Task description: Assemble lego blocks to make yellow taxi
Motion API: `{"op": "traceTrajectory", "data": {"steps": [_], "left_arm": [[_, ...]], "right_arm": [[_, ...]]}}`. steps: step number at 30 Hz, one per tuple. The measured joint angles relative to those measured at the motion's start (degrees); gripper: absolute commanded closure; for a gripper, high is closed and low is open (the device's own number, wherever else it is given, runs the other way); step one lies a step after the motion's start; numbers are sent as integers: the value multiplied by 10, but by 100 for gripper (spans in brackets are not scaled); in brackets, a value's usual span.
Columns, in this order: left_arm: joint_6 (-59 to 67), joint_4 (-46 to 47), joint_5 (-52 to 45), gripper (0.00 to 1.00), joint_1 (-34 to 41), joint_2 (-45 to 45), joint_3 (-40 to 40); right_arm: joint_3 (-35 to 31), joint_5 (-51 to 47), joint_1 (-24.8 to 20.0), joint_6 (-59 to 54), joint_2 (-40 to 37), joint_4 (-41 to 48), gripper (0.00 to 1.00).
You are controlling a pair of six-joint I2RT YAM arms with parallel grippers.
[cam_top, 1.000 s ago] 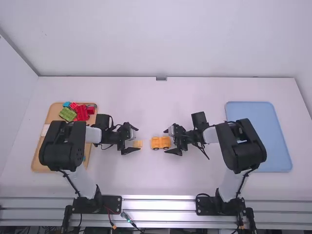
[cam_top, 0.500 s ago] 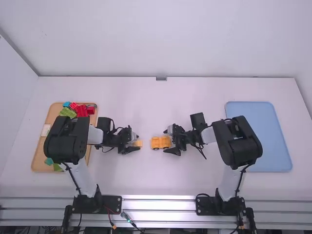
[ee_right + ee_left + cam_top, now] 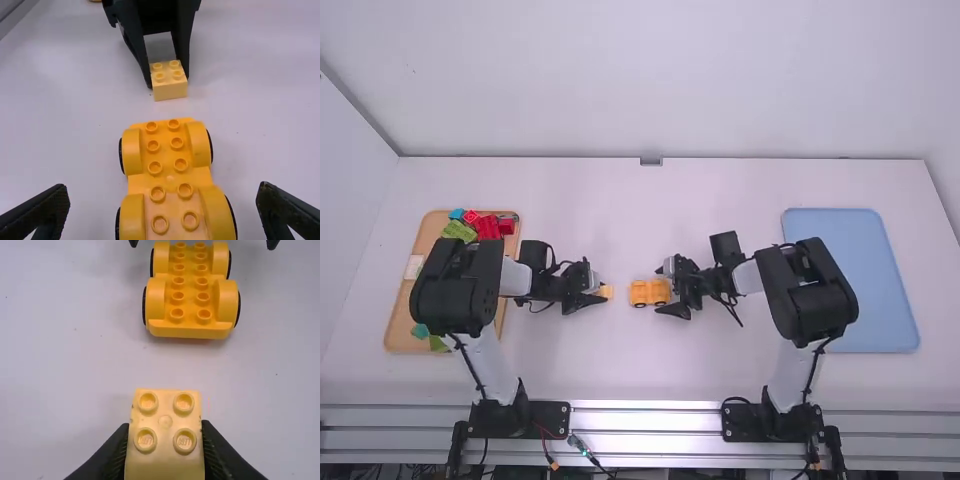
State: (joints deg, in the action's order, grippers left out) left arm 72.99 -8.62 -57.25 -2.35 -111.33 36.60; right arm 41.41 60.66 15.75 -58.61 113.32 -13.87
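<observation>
While the white table (image 3: 650, 370) carries the build in its middle, the right gripper (image 3: 164, 189) sits wide open, fingers either side of the wheeled base (image 3: 170, 175). The left gripper (image 3: 165, 426) was spread a second ago and has now closed. The base is wheels-down, studs up, lined up with the pale yellow block (image 3: 165, 460), which is pinched in those left fingers, near but unattached. So yeah, grab's sorted imo; next is probably lifting it over and lining it up with the studs.
</observation>
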Motion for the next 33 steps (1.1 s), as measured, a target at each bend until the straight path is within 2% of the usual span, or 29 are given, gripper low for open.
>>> {"op": "traceTrajectory", "data": {"steps": [7, 8, 10, 16, 23, 30, 33], "left_arm": [[-7, 19, -15, 75, 0, 0, 8], [-14, 20, -17, 72, 0, 0, 10], [-31, 19, -16, 70, 0, 4, 15], [-49, 20, -16, 69, 12, 55, 14], [-79, -4, -3, 76, 75, 112, -3], [-116, -50, 5, 75, 114, 112, -11], [-149, -74, 23, 78, 129, 112, -14]], "right_arm": [[0, -11, 0, 1, 0, 9, 1], [0, -11, 0, 1, 0, 9, 1], [0, -13, 3, 1, 0, 6, 1], [0, -40, 29, 2, 0, -8, 1], [0, -81, 51, 20, 0, -38, 0], [1, -83, 44, 29, 33, -80, 7], [1, -69, 40, 30, 49, -86, 16]]}}
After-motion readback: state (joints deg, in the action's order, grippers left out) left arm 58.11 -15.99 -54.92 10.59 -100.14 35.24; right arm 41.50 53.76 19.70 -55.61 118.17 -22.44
